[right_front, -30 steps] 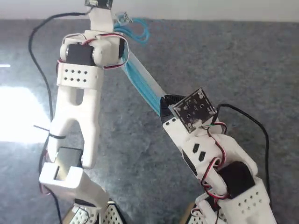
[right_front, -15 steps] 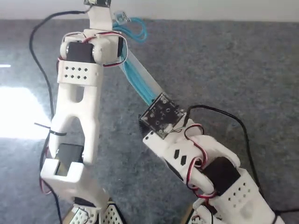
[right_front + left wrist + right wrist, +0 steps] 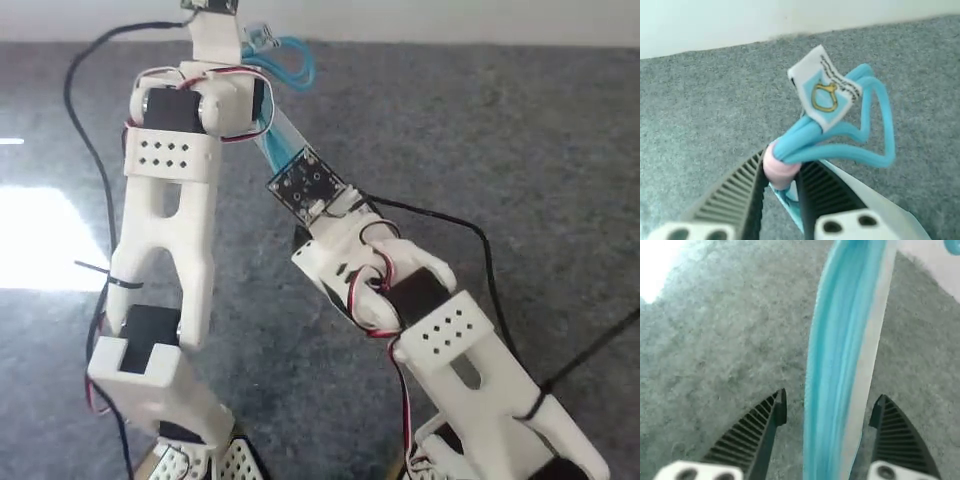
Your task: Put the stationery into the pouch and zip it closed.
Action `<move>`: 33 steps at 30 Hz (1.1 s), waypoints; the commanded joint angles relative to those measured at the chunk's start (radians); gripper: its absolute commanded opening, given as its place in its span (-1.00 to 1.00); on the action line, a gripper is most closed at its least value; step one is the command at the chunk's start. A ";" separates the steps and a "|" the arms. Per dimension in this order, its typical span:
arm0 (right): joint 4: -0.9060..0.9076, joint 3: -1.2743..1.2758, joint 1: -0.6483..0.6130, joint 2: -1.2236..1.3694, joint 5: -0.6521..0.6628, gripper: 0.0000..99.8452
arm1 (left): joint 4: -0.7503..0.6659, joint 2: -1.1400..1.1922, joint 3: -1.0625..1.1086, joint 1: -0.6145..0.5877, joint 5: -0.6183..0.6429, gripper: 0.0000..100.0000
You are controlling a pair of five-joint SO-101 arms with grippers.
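Observation:
The light-blue pouch (image 3: 284, 138) hangs from my left gripper as a long narrow strip running from the far table edge toward the middle. Its far end carries a blue cord loop (image 3: 875, 127) and a white tag (image 3: 824, 91). My left gripper (image 3: 782, 166) is shut on a pink piece (image 3: 777, 169) at the root of the cords, at the pouch's far end. In the high view that arm (image 3: 170, 190) stretches up the left side. My right gripper (image 3: 830, 415) is open and straddles the pouch (image 3: 845, 360), one finger (image 3: 765, 427) on each side, just behind the left arm's wrist.
A grey speckled table (image 3: 520, 130) lies all around, with a white wall past its far edge. A bright glare patch (image 3: 40, 245) sits at the left. Black cables (image 3: 470, 235) trail from both arms.
The right arm has slid along the pouch toward the far left, from mid-table up to just beside the left arm's wrist. The left arm has held still.

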 commanded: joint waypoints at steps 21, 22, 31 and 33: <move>-0.166 -0.160 0.074 0.079 0.003 -0.99 | 0.035 0.121 0.018 0.040 -0.020 -0.98; -0.150 -0.164 0.074 0.051 0.003 -0.99 | 0.026 0.135 0.013 0.038 -0.020 -0.98; -0.059 -0.158 0.082 -0.189 0.012 -0.99 | 0.035 0.247 -0.056 0.038 -0.020 -0.98; -0.062 -0.158 0.082 -0.186 0.029 -0.99 | 0.058 0.256 -0.073 0.038 -0.020 -0.98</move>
